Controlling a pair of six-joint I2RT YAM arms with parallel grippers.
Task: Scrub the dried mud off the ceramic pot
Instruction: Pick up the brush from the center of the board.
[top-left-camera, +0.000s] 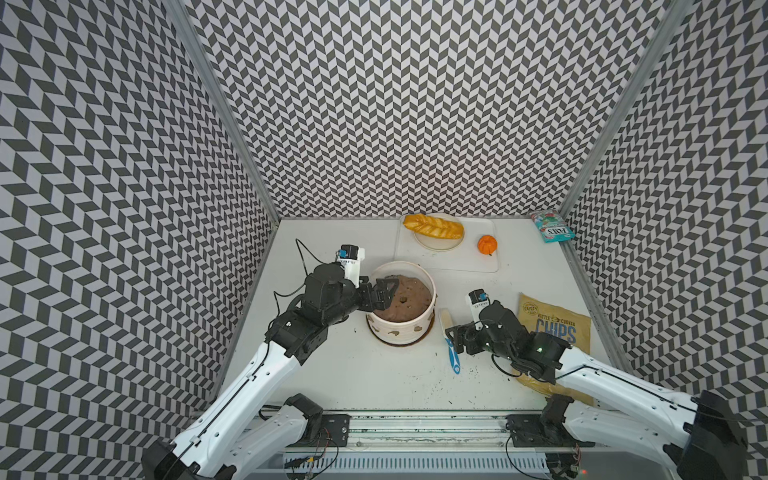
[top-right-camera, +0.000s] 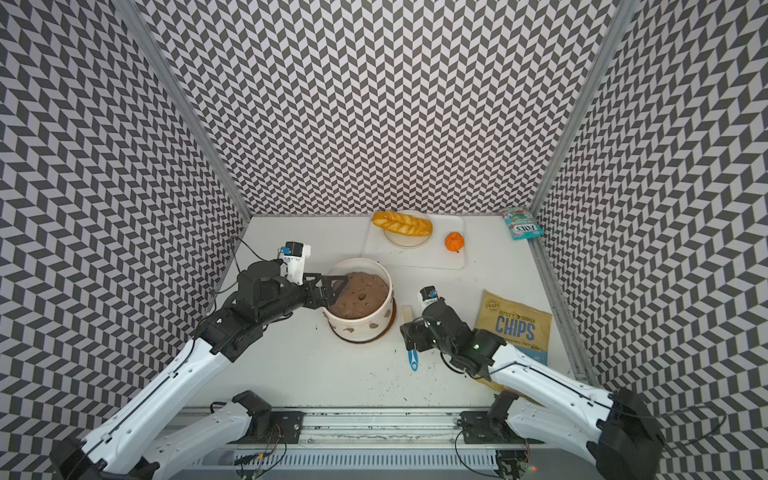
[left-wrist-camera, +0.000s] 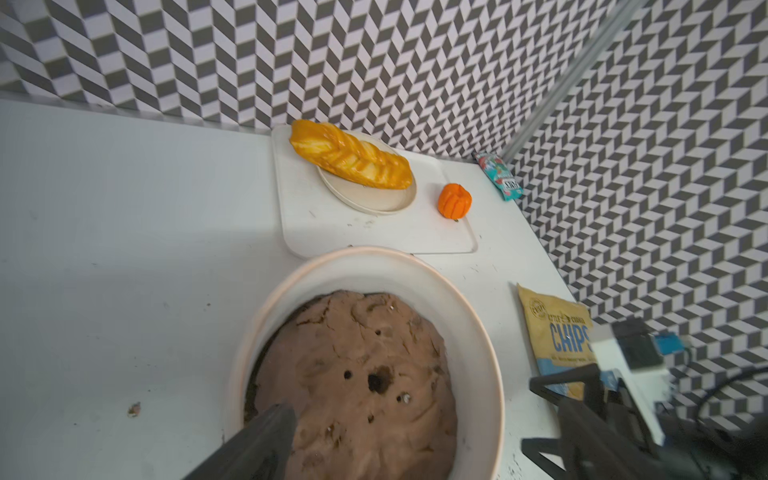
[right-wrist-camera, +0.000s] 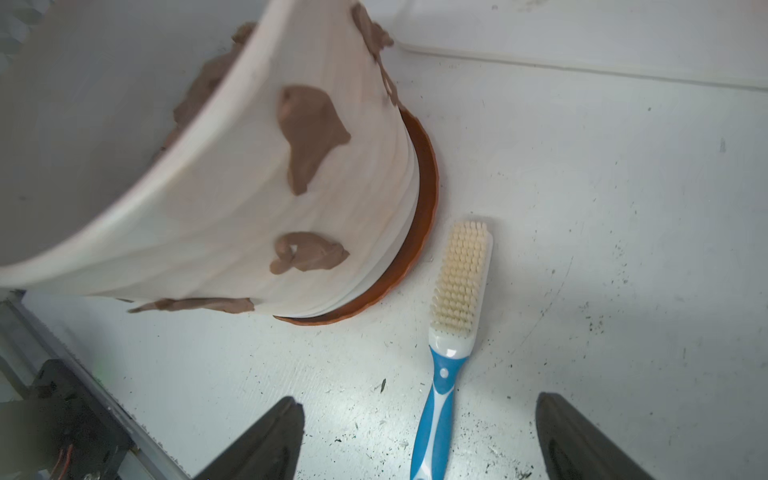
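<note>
Bench (top-left-camera: 374, 374): white flat top, scuffed. Directly on it:
- Brown saucer (right-wrist-camera: 424, 195) near the middle, with the pot (top-left-camera: 399, 330) upright in it.
- Brush (right-wrist-camera: 451, 345) lying flat just beside the saucer on my right. Bristles up, bristle end toward the back, blue handle toward me. I see a narrow gap between it and the saucer.
- White tray (top-left-camera: 457, 259) at the back, just behind the pot.
- Chips bag (top-left-camera: 555, 322) flat along my right edge, well apart from the brush.
- Small sweet packet (top-left-camera: 552, 226) tucked in the back right corner.
- Black specks (right-wrist-camera: 598, 320) scattered around the brush and toward the front.
- One small brown crumb (left-wrist-camera: 134, 409) on bare bench near the pot.
</note>
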